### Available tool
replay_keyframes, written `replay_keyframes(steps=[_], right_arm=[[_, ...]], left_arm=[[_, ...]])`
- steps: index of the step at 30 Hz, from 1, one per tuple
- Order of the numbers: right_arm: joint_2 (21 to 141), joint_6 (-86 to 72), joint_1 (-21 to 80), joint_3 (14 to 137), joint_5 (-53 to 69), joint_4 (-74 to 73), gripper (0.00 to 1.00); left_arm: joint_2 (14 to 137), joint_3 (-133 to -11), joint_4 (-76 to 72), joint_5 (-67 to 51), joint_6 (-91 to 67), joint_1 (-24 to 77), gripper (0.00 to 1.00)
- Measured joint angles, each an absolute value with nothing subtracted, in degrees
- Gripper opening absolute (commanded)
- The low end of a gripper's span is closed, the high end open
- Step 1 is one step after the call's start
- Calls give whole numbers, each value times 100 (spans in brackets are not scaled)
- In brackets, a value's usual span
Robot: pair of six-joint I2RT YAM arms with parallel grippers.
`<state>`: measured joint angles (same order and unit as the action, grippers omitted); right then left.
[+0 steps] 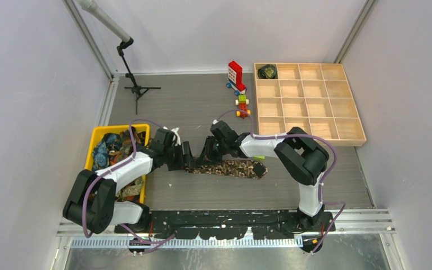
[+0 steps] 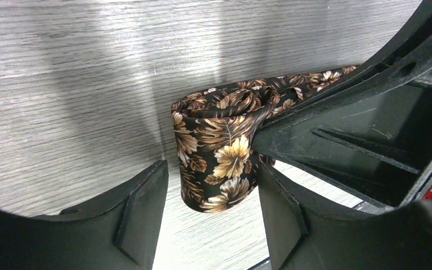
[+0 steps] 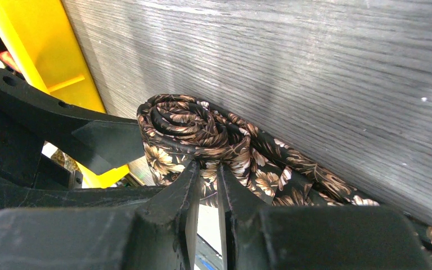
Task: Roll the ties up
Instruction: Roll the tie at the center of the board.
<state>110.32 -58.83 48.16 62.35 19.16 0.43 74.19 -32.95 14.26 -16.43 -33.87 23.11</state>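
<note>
A brown-and-tan leaf-patterned tie point(image 1: 230, 168) lies on the grey table, with its left end wound into a roll point(image 2: 216, 147) that stands on its edge. My left gripper point(image 2: 214, 216) is open around the roll, one finger on each side and a gap on the left. My right gripper point(image 3: 207, 171) is shut on the tie, pinching the fabric at the roll's point(image 3: 183, 121) near side. In the top view both grippers, left point(image 1: 184, 157) and right point(image 1: 207, 153), meet at the tie's left end. The unrolled length trails off to the right.
A yellow bin point(image 1: 97, 135) with several loose ties stands at the left, close behind my left arm. At the back right is a wooden compartment tray point(image 1: 309, 138) with a rolled tie point(image 1: 268, 71) in its far-left cell. Toy bricks point(image 1: 236, 76) and a microphone stand point(image 1: 138, 89) are further back.
</note>
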Motion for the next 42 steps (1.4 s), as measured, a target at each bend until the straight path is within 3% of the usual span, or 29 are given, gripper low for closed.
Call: replay_keyframes(steps=[9, 17, 30, 42], right_arm=[[11085, -5887, 4814, 6235, 1964, 102, 23], [11089, -5885, 4816, 6248, 1973, 95, 23], [10855, -5572, 4860, 6665, 1614, -976, 23], [11072, -5647, 5009, 6877, 1573, -961, 22]], left_arm=[[7701, -3312, 1334, -1745, -3404, 2311, 44], [7835, -3365, 1313, -1896, -3393, 2274, 25], [7542, -3441, 1756, -1581, -3284, 2331, 21], [7518, -4066, 2740, -554, -3194, 2783, 19]])
